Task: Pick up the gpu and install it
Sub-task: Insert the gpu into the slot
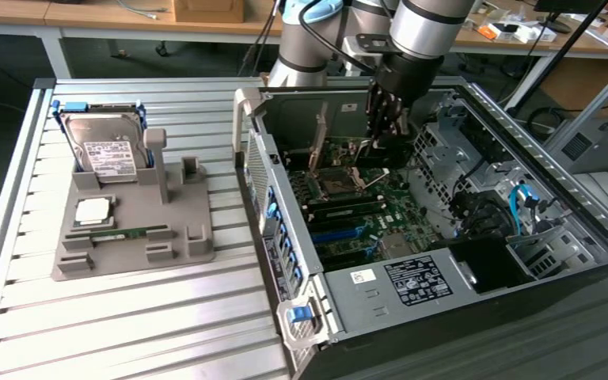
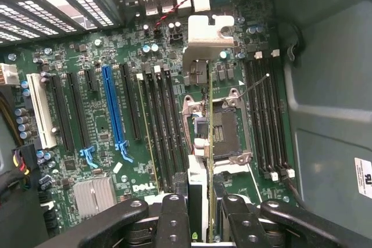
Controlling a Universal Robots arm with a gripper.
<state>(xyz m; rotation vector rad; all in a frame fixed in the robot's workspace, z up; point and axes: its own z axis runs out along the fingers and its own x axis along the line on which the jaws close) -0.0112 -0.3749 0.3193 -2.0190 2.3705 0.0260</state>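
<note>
Gripper (image 1: 389, 127) down inside open computer case (image 1: 557, 190), fingers (image 2: 174, 225) closed narrow on gpu (image 2: 204, 137), card held on edge between them. Seen edge-on in wrist view, thin board running away from fingers, silver end bracket (image 2: 208, 34) at far end. Gpu hanging above motherboard (image 2: 104, 143), over cpu socket (image 2: 224, 135) area, not seated in any slot. Blue slot (image 2: 113, 108) and black slots lying well apart from card, white slot (image 2: 40, 111) beyond them. Memory slots (image 2: 267, 120) on other side of socket. In exterior view, card (image 1: 373, 131) dark and upright under wrist, near far wall of case. Grey holder tray (image 1: 135, 229) on slatted table (image 1: 124, 332) at exterior view's left, well apart from case. Hard drive (image 1: 108, 150) with white label and blue frame upright at tray's far end. Small memory stick (image 1: 124, 234) standing on its long edge in tray's near part. Silver chip (image 1: 93, 210) lying between drive and stick.
</note>
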